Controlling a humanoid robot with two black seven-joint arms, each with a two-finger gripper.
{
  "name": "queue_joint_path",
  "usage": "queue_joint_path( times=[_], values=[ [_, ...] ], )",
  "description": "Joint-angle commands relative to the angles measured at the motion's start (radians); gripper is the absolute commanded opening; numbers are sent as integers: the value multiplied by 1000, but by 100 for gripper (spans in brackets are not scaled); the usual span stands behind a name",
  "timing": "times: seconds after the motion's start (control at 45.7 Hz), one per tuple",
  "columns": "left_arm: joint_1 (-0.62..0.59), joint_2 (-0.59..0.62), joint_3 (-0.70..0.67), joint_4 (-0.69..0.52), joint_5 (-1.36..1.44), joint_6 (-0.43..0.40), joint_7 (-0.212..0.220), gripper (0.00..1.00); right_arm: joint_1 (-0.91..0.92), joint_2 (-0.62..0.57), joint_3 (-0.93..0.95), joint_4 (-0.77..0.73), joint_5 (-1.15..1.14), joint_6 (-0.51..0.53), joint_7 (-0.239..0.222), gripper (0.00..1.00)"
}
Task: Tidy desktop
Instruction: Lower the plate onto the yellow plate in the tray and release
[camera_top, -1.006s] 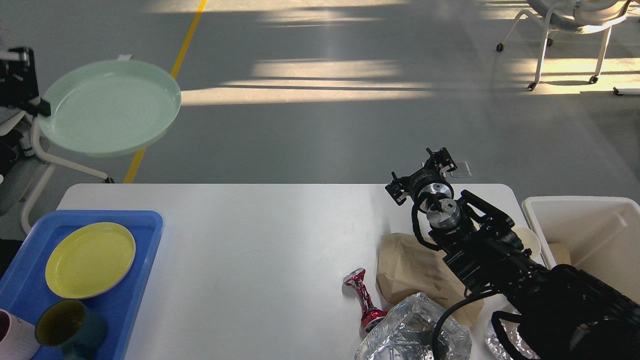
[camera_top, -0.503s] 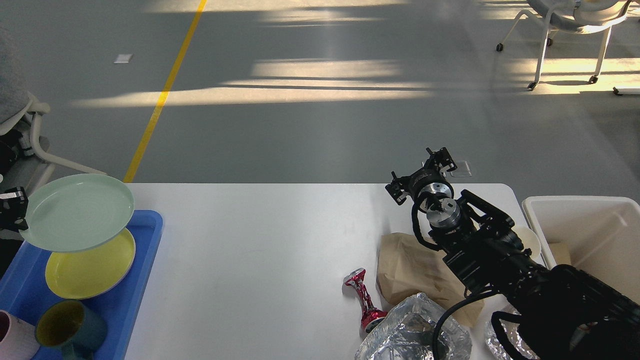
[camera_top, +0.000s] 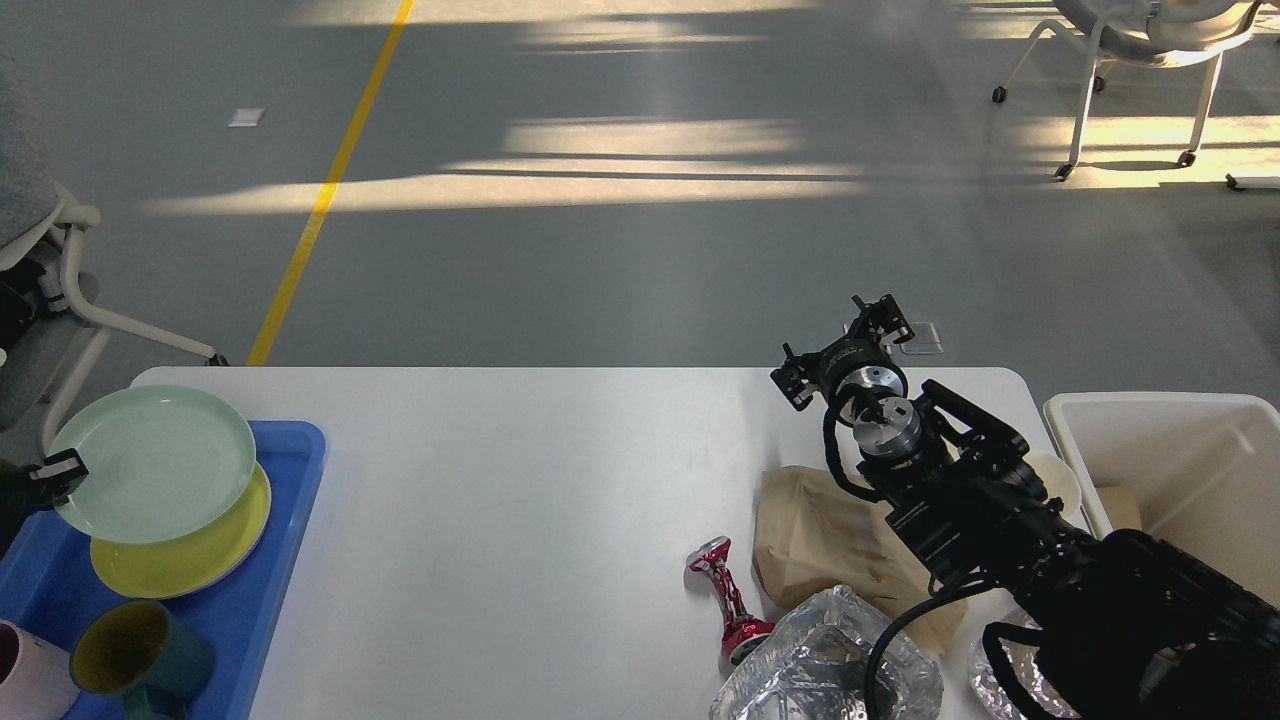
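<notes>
Held above the yellow plate (camera_top: 215, 560) inside the blue tray (camera_top: 290, 600), the pale green plate (camera_top: 152, 462) is gripped at its left rim by the left claw (camera_top: 60, 470), whose fingers appear clamped on that edge, though only a small part of them is seen at the frame's border. The desk (camera_top: 500, 520) spans the lower half of the view, with the tray at its left end and a white bin (camera_top: 1160, 405) just beside its right end. The right claw (camera_top: 845, 350) is held above the desk's far right side; its fingers are apart. Below that arm, a brown paper bag (camera_top: 820, 540), a crushed red can (camera_top: 728, 600) and crumpled foil (camera_top: 810, 670) are left uncleared. The green plate hovers off-centre above the yellow one, overhanging toward the tray's far left corner, so a careless release could probably tip it or slide it off. 2 mugs (camera_top: 140, 655) are crowded near the plates and might be knocked.
</notes>
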Motion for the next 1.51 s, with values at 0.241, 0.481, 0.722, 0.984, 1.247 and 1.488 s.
queue_joint_path(
  times=[0.241, 0.481, 0.722, 0.984, 1.247, 1.488],
  values=[
    [78, -49, -48, 1, 2, 31, 0, 21, 0, 0, 0, 0, 0, -1, 0, 100],
    [88, -46, -49, 1, 2, 31, -2, 44, 0, 0, 0, 0, 0, -1, 0, 100],
    [85, -38, -49, 1, 3, 28, -11, 57, 0, 0, 0, 0, 0, 1, 0, 100],
    [90, -49, -92, 1, 0, 80, -17, 57, 0, 0, 0, 0, 0, 1, 0, 100],
    [170, -95, -151, 1, 2, 257, -19, 55, 0, 0, 0, 0, 0, 1, 0, 100],
    [206, -124, -157, 1, 0, 266, -20, 54, 0, 0, 0, 0, 0, 1, 0, 100]
  ],
)
